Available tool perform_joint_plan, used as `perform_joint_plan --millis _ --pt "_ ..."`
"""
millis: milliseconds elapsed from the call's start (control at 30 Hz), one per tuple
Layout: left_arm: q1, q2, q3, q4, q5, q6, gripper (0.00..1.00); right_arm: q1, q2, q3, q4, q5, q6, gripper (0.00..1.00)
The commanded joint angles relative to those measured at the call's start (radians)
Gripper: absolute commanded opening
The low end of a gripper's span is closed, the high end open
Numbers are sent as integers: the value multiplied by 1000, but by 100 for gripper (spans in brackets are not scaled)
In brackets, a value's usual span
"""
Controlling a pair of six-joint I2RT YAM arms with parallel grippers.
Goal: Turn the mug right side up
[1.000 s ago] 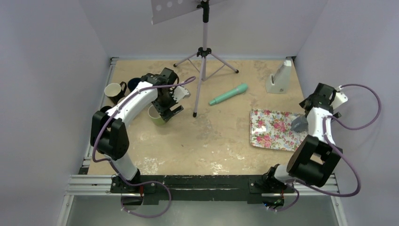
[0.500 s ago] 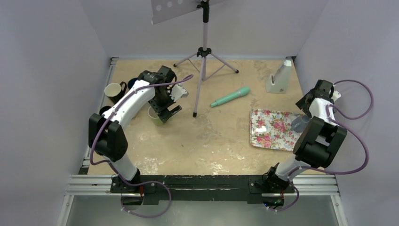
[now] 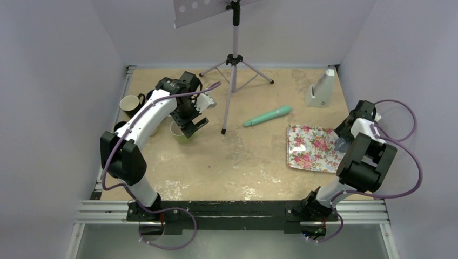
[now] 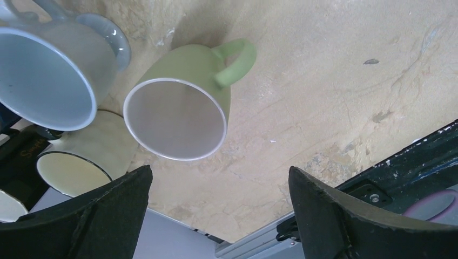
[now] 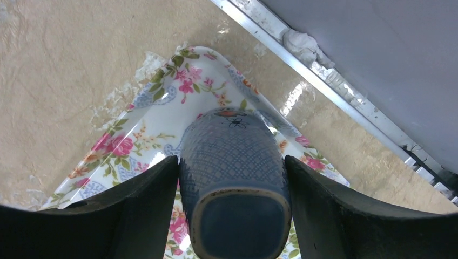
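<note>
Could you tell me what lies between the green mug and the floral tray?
In the top external view, one tripod leg plants its foot near the green mug; the teal rod lies between that foot and the floral tray.

Worktop (image 3: 243,162) layout:
- Left rear: mug cluster. Right-hand mug (image 4: 178,113) below left tool (image 4: 219,170), fingers spread, no contact. Second mug (image 4: 48,75) and third mug (image 4: 81,162) just beside it, on its left.
- Rear centre: stand (image 3: 233,65).
- Right of stand foot: rod (image 3: 267,115), lying flat.
- Right side: tray (image 3: 308,156).
- Over tray's right part: held mug (image 5: 232,162), clamped between right tool (image 5: 231,162) fingers.
- Rear right corner, behind tray: block (image 3: 321,89).
</note>
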Motion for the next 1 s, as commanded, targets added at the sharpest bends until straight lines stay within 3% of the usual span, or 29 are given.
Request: perform_joint_plan --millis 0,67,333,500,733,867,967 --pt "8 -13 71 -33 10 -27 100 -2 21 -15 59 -39 -25 68" --pt "8 -13 88 -45 11 -34 100 -1 30 -18 65 -55 -24 57" --pt "8 -24 169 -87 74 -61 100 68 -60 -18 44 -100 -39 0" --pt "8 -47 230 -86 249 -95 100 113 -155 -40 25 -234 -34 0" --pt "7 -84 175 -51 752 -163 98 173 -283 -77 4 -443 -12 0" --pt "-5 -79 78 129 1001 -356 93 212 -347 -70 -10 -574 25 0" --pt "-36 -63 -33 422 1068 -580 86 250 -403 -73 17 -679 100 0"
